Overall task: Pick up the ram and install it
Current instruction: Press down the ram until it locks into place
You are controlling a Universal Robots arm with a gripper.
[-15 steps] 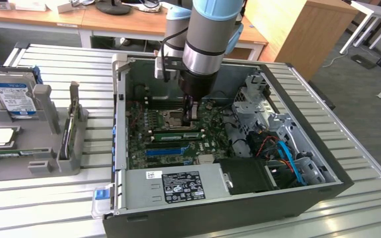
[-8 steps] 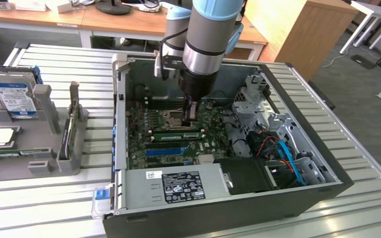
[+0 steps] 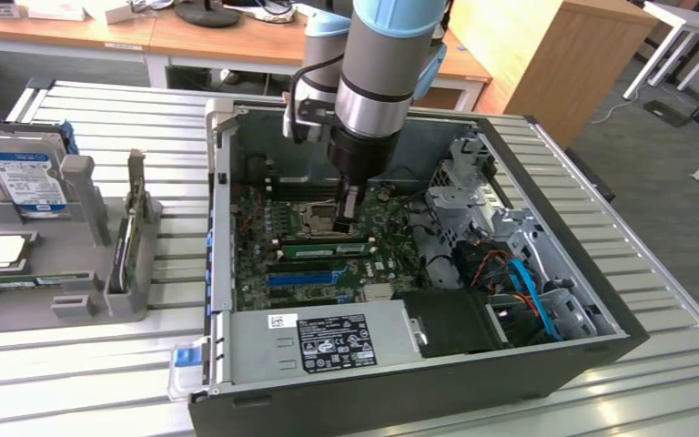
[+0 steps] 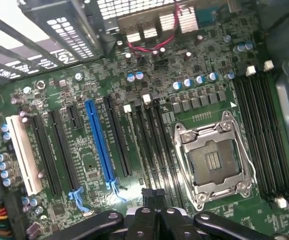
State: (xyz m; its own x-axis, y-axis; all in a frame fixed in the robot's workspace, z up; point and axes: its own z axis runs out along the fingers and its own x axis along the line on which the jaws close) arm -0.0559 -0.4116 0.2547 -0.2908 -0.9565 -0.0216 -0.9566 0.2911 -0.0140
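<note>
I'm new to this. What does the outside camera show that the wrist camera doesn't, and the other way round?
The exterior view adds the whole open computer case, its power supply, the robot arm, and a hard drive with a blue label standing in a grey holder at the exterior view's left. The wrist view adds a white slot and small capacitors seen close up. Both share the green motherboard, the CPU socket, the blue expansion slot and the gripper, low over the board.

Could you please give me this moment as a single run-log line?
claw: low inside open PC case, above motherboard | ram: seated in slot beside CPU socket | hard drive: on tray outside
</note>
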